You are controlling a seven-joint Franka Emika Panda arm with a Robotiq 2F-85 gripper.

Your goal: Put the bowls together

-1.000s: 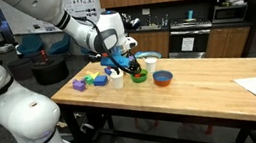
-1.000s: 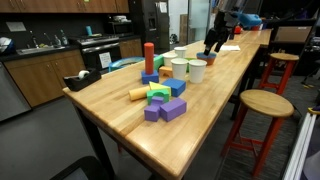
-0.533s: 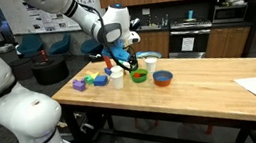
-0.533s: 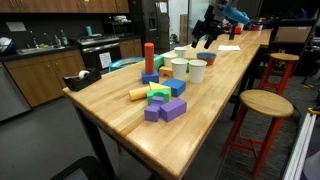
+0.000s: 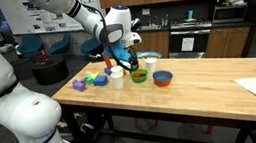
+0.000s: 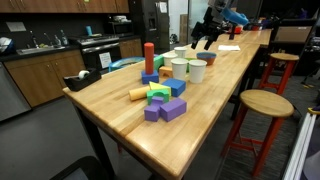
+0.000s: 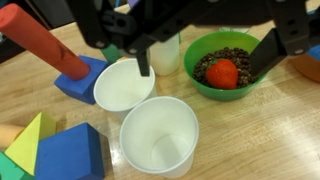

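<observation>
A second ago my gripper [image 5: 126, 60] [image 6: 205, 38] hung lower, with the fingertips well above the tabletop [image 5: 201, 86] right beside the green bowl [image 5: 140, 76]. I have since lifted it further, so in both exterior views it stands higher above the bowl. My wrist has also turned a little and points down at a slant. Nearly all of that rise came in the first half-second, and after it I have barely shifted. I cannot tell whether my jaws widened on the way up.
</observation>
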